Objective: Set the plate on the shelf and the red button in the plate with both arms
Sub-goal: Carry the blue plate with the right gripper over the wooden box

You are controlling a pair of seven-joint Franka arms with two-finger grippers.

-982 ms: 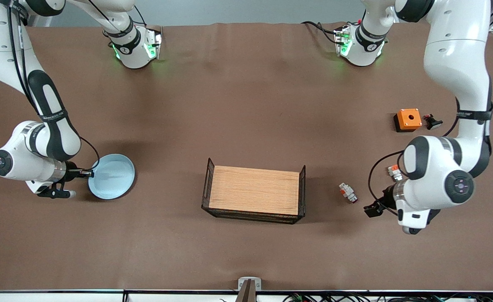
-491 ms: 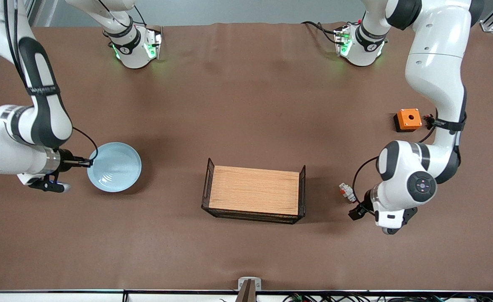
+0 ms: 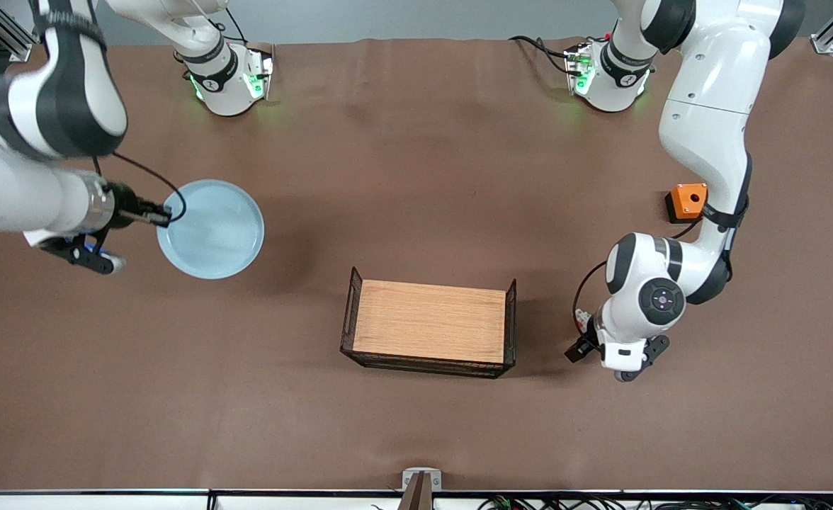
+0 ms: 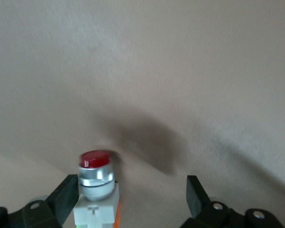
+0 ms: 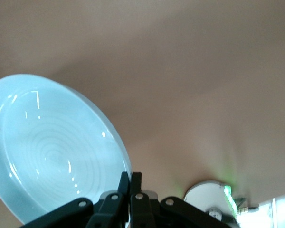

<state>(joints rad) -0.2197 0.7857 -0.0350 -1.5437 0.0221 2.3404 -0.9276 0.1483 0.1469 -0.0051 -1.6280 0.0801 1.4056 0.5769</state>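
Note:
The pale-blue plate (image 3: 211, 228) hangs above the table toward the right arm's end. My right gripper (image 3: 165, 216) is shut on its rim. In the right wrist view the plate (image 5: 52, 152) is tilted, and the shut gripper (image 5: 130, 183) pinches its edge. The red button (image 3: 583, 318) lies on the table beside the basket, mostly hidden by the left wrist. My left gripper (image 3: 576, 348) is low over it. In the left wrist view the button (image 4: 96, 187) sits between the fingers of the open left gripper (image 4: 131, 195), close to one finger (image 4: 66, 197), red cap pointing away.
A black wire basket with a wooden floor (image 3: 428, 322) stands mid-table, nearer to the front camera. An orange box with a hole (image 3: 687, 201) sits by the left arm's elbow. The arm bases (image 3: 229, 78) (image 3: 604, 74) stand along the top.
The right arm has lifted the plate off the table and carried it up and farther from the front camera. The left gripper has moved toward the basket until its open fingers straddle the red button.

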